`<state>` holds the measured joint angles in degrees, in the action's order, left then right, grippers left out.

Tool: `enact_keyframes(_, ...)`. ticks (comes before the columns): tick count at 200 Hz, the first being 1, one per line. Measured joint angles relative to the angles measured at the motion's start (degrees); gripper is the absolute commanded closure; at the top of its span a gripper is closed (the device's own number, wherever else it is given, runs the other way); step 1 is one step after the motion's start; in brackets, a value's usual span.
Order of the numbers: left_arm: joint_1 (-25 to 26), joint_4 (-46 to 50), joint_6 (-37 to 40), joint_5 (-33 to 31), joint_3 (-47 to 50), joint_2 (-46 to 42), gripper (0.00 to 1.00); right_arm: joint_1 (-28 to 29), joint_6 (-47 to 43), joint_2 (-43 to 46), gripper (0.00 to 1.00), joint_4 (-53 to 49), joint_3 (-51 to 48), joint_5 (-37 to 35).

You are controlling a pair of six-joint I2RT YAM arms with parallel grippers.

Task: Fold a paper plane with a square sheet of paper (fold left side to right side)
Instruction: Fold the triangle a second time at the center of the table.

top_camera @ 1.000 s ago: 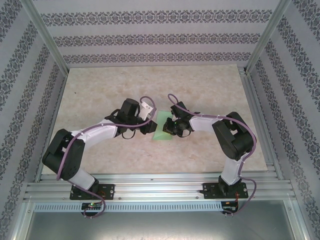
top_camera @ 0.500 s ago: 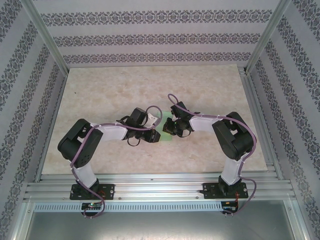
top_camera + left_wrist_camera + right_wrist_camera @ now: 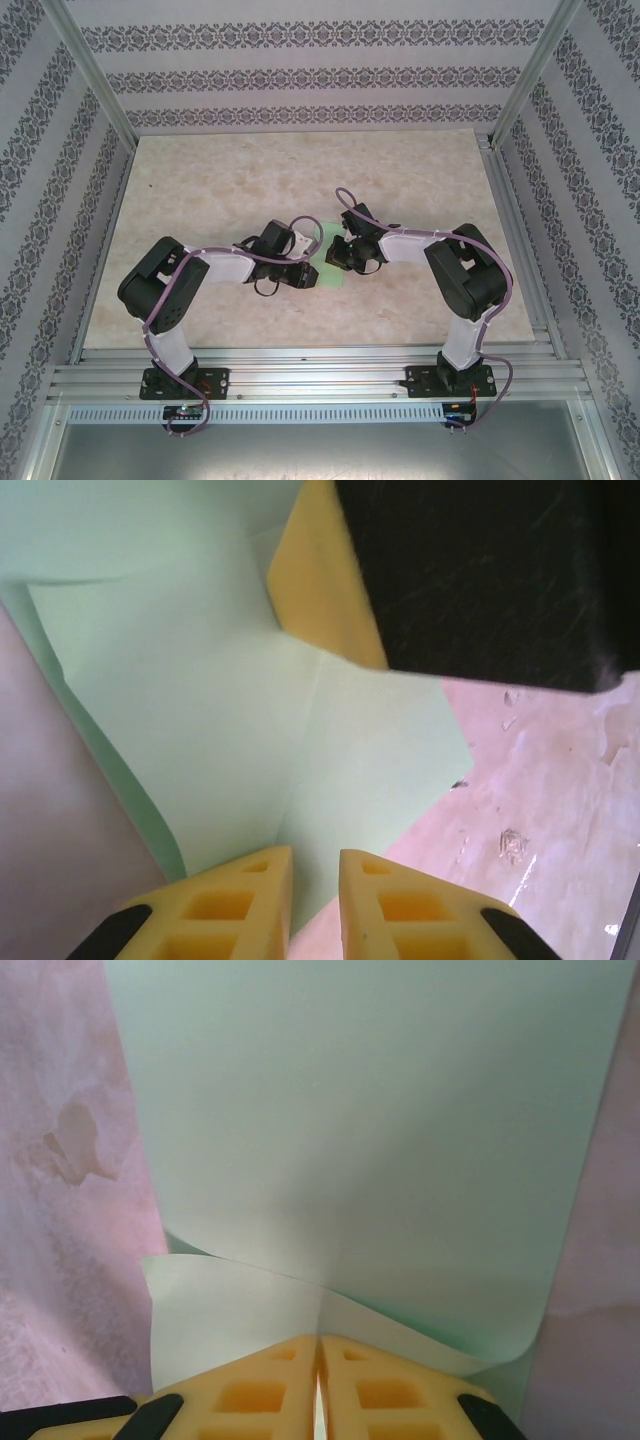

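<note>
right claw (image 3: 319,1360) together, pinching lifted edge of square sheet of paper (image 3: 380,1140); left claw (image 3: 315,875) narrowly apart over its crease on table (image 3: 560,780)

The top camera looked down from six o'clock; wrist cameras, at nine and three, closely shared the square sheet of paper (image 3: 300,1140).

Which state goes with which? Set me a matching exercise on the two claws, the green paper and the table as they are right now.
1 left claw
2 right claw
3 paper
4 table

a pinkish marbled surface
b shut, pinching a lifted paper edge
c fingers slightly apart over a crease
d light green, partly folded

Pairs: 1-c, 2-b, 3-d, 4-a
</note>
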<state>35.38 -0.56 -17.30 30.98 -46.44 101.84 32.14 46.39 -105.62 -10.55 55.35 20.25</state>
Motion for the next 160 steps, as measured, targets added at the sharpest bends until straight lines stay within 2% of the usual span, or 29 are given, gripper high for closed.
enact_keyframes(70, 0.1, -7.3, -3.4, 0.2, 3.8, -0.7, 0.8, -0.5, -1.1, 0.5, 0.87, -0.2, 0.0, 0.7)
enact_keyframes(113, 0.1, -8.9, -4.4, 0.1, 4.7, -0.8, 0.82, -1.7, -1.8, 5.7, 0.9, -1.8, 0.0, 0.8)
enact_keyframes(160, 0.1, -9.1, -4.5, 0.2, 4.8, -0.8, 0.83, 1.3, 0.0, 6.3, 0.9, 1.3, -1.6, 1.7)
